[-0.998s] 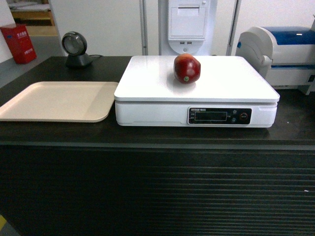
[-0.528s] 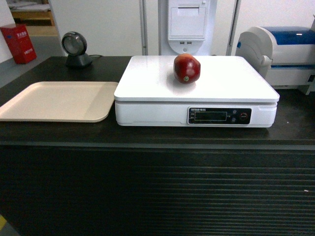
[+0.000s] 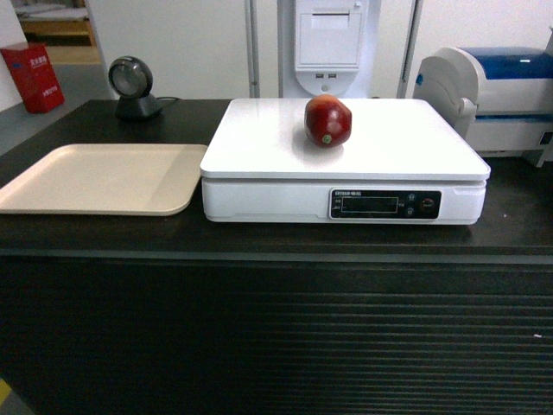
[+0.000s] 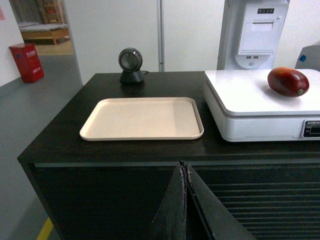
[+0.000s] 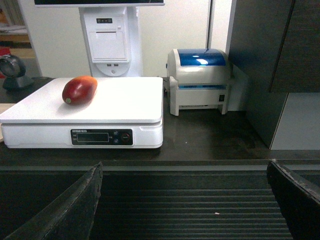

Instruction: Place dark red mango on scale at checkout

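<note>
- The mango (image 3: pixel 328 120) lies on the scale (image 3: pixel 259 138), toward the back of the platform and near its middle, with nothing touching it.
- A small green dot at the mango's near end faces the head camera; the underside is out of sight.
- The scale sits on the counter (image 3: pixel 276 238), its black display panel facing forward. The lettering on the panel is too small to read.
- A beige tray (image 3: pixel 104 177) lies just left of the scale. From the head view I cannot tell whether their edges touch; the left wrist view shows a narrow gap.
- Neither arm shows in the head view.
- The left end effector (image 4: pixel 186 210) is cut off at the bottom of its wrist view, below the counter's front edge; its two dark fingers meet at the tips, closed on nothing.
- The right end effector (image 5: pixel 185 200) shows only as two dark fingers at the bottom corners of its view, spread wide apart and holding nothing.
- A printer (image 5: pixel 200 80) stands right of the scale, cropped at the edge of the head view.
- A round scanner (image 3: pixel 131 86) sits at the counter's back left.
</note>
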You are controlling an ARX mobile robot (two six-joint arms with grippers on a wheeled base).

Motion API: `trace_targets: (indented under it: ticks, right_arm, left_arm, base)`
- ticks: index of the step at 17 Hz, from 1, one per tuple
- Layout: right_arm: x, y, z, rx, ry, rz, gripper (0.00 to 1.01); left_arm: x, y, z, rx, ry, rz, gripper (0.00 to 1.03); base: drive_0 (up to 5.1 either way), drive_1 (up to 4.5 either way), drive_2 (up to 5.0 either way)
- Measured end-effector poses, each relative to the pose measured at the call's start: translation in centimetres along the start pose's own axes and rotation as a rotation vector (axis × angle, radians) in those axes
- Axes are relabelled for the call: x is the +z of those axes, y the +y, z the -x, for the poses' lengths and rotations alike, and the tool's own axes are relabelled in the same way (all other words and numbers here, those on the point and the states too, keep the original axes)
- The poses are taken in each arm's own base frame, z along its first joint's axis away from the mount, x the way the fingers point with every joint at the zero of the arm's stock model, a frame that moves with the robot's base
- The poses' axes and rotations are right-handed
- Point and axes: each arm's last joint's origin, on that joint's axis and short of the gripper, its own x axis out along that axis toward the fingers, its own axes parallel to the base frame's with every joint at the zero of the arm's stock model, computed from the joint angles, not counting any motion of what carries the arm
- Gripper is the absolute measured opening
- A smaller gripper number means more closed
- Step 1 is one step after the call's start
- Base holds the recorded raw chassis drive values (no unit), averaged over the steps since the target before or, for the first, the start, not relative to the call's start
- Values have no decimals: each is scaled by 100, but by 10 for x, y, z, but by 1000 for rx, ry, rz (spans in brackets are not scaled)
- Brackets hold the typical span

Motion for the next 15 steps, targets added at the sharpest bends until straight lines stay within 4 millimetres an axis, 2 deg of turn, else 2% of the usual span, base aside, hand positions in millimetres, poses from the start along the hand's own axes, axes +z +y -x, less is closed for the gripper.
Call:
trace_targets:
  ticks: [7, 11, 12, 15]
  right_arm:
    - [0, 0, 0, 0, 0, 0, 98]
    - [0, 0, 0, 0, 0, 0, 98]
    - [0, 0, 0, 0, 0, 0, 98]
    - [0, 0, 0, 0, 0, 0, 98]
  left_arm:
    - [0, 0, 0, 0, -4, 0, 2]
    - [0, 0, 0, 0, -4, 0, 37]
    - [0, 0, 0, 0, -4, 0, 50]
    - [0, 0, 0, 0, -4, 0, 75]
  base:
    - [0, 0, 0]
    - [0, 0, 0]
    - [0, 0, 0]
    - [0, 0, 0]
